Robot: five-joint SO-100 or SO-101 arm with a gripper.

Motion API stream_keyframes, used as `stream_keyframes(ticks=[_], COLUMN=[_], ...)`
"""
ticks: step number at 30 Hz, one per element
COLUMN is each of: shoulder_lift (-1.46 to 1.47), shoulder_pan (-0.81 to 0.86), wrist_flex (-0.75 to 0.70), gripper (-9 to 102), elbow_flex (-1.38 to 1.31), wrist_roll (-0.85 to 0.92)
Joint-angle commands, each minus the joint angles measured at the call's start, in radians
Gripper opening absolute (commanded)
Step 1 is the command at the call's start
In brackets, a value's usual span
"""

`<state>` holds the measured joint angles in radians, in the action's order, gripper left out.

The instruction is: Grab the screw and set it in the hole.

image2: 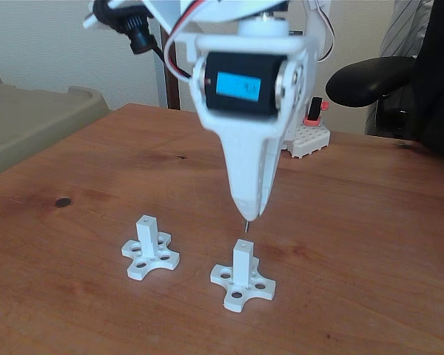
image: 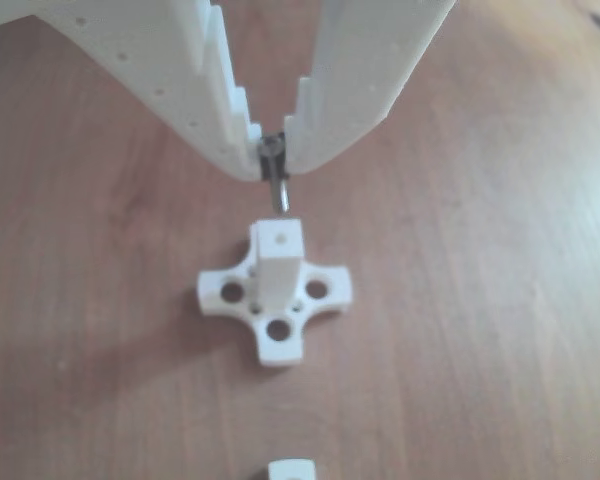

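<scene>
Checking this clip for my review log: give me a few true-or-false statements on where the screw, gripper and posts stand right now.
1. The gripper holds the screw by its head end. True.
2. The screw is already seated in the hole. False: its tip hangs just above the post.
3. Two white posts stand on the table in the fixed view. True; the second post stands left.
4. The screw lies flat on the table. False: it points roughly downward.

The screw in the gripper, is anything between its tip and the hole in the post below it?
Nothing visible. The gripper holds the screw upright just above the post; the fixed view shows only open air between its tip and the hole. The second post stands off to the left.
</scene>
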<state>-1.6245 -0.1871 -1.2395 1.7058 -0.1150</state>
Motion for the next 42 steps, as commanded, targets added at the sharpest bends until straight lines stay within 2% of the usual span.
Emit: stream_keyframes(ticks=[1,42], shoulder_lift=[-0.008,0.025], shoulder_pan=[0.014,0.009], wrist_flex=[0.005,0.009], gripper=[-4,-4], elbow_flex=[-0.058,-0.112], wrist_roll=[-0.005,-0.012])
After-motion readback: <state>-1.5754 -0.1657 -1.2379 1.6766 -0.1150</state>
